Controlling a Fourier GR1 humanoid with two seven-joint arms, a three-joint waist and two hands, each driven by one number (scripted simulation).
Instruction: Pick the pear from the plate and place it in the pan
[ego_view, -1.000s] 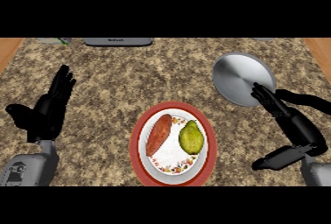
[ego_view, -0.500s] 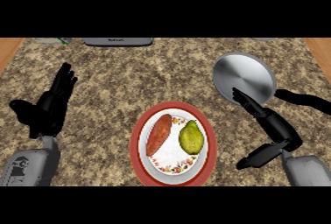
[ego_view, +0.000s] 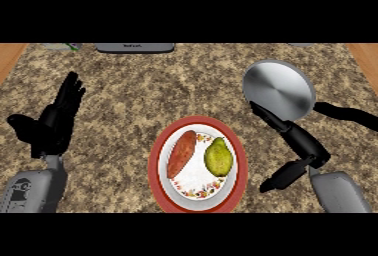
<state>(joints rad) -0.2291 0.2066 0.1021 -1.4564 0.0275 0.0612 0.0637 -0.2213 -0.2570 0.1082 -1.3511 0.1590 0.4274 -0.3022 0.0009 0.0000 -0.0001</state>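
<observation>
The pear (ego_view: 218, 156) lies on the plate (ego_view: 153, 169), on its right half. Just beside it, on the left half, lies a long orange-red sweet potato (ego_view: 181, 154). The two are close together, but they do not touch. The plate has a red rim and stands on the speckled stone desk (ego_view: 148, 90).

The pan (ego_view: 278, 90) is grey and round. It stands beyond the plate and to its right, apart from it, and its black handle (ego_view: 347, 114) points away from the plate.

The right robot hand (ego_view: 304, 149) is to the right of the plate, between the plate and the pan. Its fingers are straight and spread from the thumb, and it holds nothing. The fingertips show over the pan's near rim, but I cannot tell if they touch it.

The left robot hand (ego_view: 55, 122) is well to the left of the plate, with fingers straight and pointing up, holding nothing.
</observation>
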